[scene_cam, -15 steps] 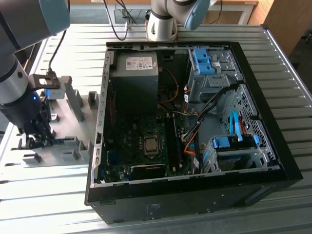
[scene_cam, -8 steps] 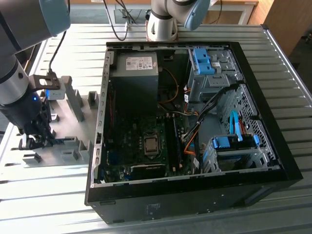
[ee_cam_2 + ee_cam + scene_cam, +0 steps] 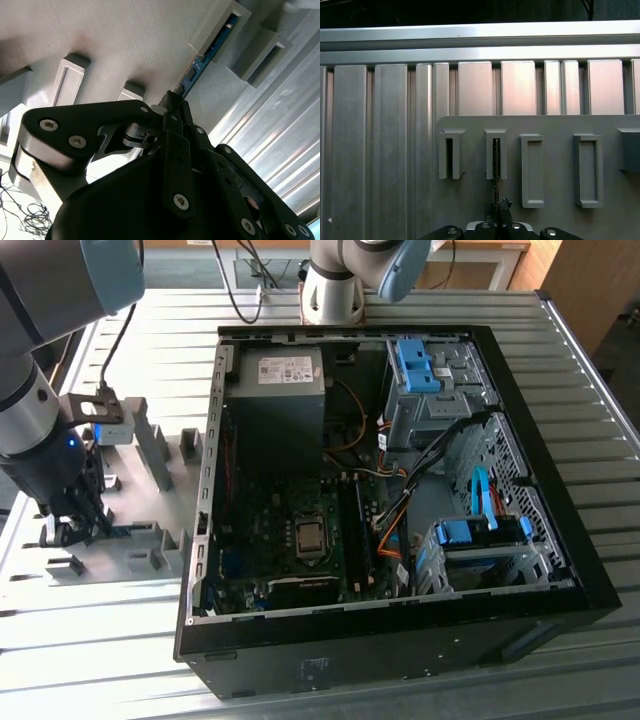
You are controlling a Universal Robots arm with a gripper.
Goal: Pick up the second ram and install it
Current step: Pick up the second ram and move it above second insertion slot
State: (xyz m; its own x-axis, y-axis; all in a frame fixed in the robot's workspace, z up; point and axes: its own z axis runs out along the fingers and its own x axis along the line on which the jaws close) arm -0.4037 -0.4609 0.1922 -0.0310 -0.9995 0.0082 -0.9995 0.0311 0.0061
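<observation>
One blue ram [image 3: 201, 60] in one gripper [image 3: 173, 102]

We see the second ram [image 3: 201, 61] in the second wrist view: a thin blue board with small dark chips, standing on edge, its far end seated in a grey fixture slot [image 3: 239, 11].

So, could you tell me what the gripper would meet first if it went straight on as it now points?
Most likely the second ram, right ahead of the gripper and seated in a grey fixture block; whether they touch is unclear.
</observation>
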